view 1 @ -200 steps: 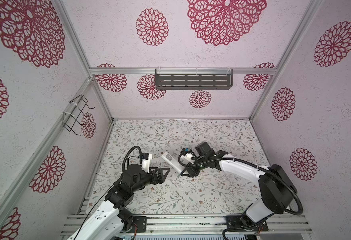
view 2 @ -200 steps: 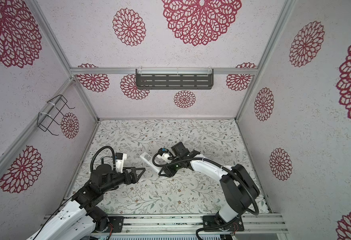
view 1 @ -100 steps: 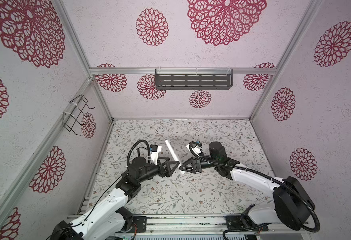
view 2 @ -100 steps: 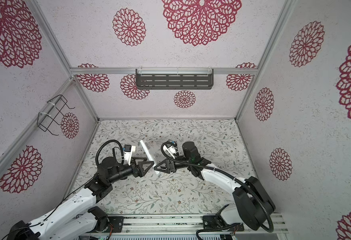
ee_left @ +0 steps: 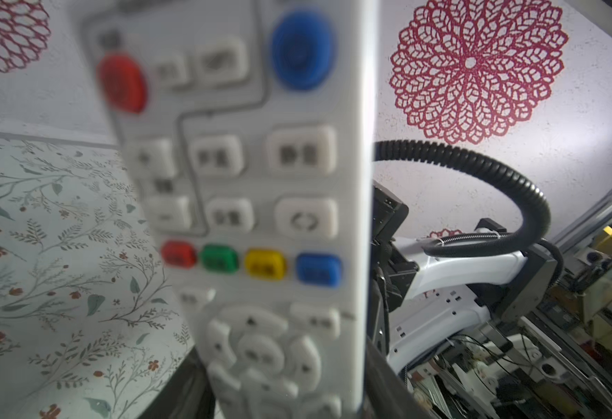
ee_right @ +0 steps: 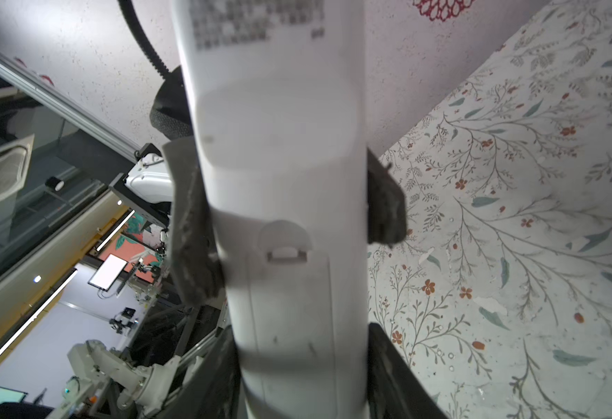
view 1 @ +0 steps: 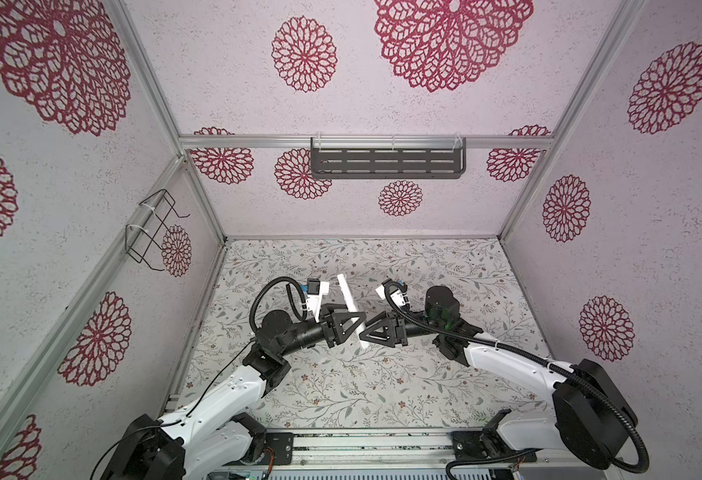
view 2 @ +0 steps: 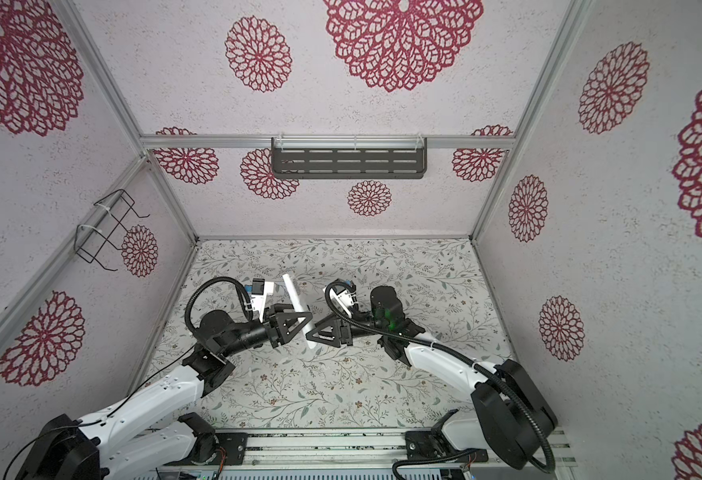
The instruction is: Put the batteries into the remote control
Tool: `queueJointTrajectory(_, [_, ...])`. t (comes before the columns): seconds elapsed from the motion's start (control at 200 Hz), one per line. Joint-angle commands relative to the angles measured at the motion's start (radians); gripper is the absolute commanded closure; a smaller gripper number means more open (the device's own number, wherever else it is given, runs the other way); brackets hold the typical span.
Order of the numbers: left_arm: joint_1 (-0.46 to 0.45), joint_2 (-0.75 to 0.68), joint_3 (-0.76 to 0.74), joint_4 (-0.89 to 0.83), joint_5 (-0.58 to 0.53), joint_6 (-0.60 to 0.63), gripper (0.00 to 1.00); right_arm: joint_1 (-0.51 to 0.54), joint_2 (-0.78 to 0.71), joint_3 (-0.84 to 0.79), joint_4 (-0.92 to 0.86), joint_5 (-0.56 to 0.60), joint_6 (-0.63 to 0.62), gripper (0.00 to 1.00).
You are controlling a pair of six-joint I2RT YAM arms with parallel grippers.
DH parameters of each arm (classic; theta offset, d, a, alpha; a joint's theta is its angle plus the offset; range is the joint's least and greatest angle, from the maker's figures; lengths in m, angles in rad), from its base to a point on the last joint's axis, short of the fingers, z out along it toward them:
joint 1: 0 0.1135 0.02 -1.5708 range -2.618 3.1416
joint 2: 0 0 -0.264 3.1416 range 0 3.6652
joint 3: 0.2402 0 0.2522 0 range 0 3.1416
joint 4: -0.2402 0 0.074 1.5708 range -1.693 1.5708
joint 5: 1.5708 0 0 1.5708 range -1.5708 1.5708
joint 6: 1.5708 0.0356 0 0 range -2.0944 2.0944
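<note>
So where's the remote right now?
In both top views the remote is mid-scene, held up off the table between the left gripper and the right gripper.

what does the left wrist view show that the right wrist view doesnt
Only left wrist: the button face of the slim white plastic remote control, with its red, green, yellow and blue button row. Only right wrist: its back, with the battery cover and the left pincer's dark fingers against its sides. Both: the remote and the floral-print table.
</note>
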State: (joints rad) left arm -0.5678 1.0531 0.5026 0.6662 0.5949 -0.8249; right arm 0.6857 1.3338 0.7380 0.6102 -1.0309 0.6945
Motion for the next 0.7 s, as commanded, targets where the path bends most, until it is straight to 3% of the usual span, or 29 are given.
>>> queueJointTrajectory(0.0, [0.009,-0.013,0.022,-0.010,-0.024,0.096,0.65,0.002,-0.027,0.016,-0.021,-0.025,0.026,0.66])
queueJointTrajectory(0.16, [0.010,-0.034,0.061,-0.210,-0.075,0.159,0.72,-0.017,-0.019,0.020,-0.048,-0.007,0.007,0.60])
queueJointTrajectory(0.301, [0.012,-0.013,0.178,-0.614,-0.225,0.264,0.76,-0.075,-0.085,0.032,-0.249,0.058,-0.115,0.38])
queueJointTrajectory(0.356, [0.011,0.015,0.225,-0.751,-0.305,0.285,0.78,-0.087,-0.127,0.068,-0.467,0.158,-0.255,0.28])
queueJointTrajectory(0.416, [0.013,0.064,0.280,-0.890,-0.374,0.304,0.75,-0.089,-0.157,0.123,-0.711,0.353,-0.391,0.19])
queueJointTrajectory(0.476, [0.013,0.119,0.340,-1.004,-0.410,0.314,0.78,-0.090,-0.167,0.163,-0.858,0.488,-0.470,0.17])
queueJointTrajectory(0.621, [0.011,0.258,0.442,-1.145,-0.494,0.286,0.80,-0.092,-0.180,0.198,-1.046,0.783,-0.525,0.11])
queueJointTrajectory(0.696, [0.003,0.354,0.542,-1.280,-0.571,0.271,0.75,-0.092,-0.180,0.197,-1.096,0.911,-0.520,0.07])
